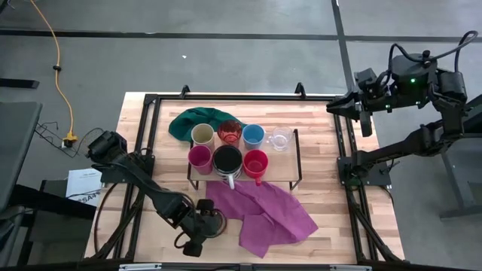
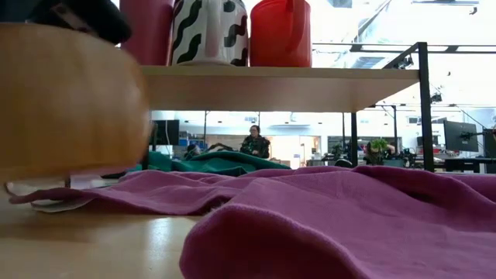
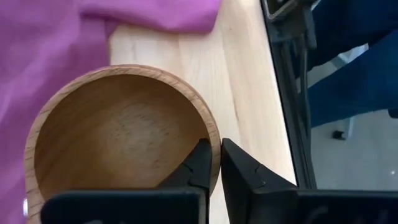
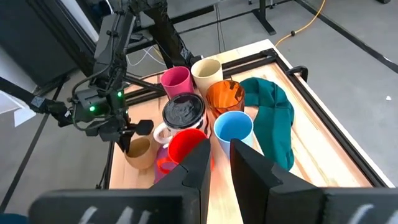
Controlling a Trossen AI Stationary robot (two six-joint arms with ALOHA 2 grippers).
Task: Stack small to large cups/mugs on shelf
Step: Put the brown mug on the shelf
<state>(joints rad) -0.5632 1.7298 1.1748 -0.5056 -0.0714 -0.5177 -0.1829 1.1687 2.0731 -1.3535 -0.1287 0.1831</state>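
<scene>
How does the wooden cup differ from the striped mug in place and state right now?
The wooden cup is held above the tabletop beside the purple cloth; the striped mug stands on the shelf. The left gripper pinches the wooden cup's rim; nothing holds the striped mug. The wooden cup is plain tan, the mug black-and-white. Both are upright.

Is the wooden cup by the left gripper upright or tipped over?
Upright: the wooden cup shows its open mouth facing up, and the left gripper is pinching its rim.

Grey concrete floor point(image 1: 226, 60) with dark seams; orange cable point(image 1: 56, 68) trailing across it. Bright windows point(image 2: 457, 85) behind, a person point(image 2: 253, 142) seated far off.
</scene>
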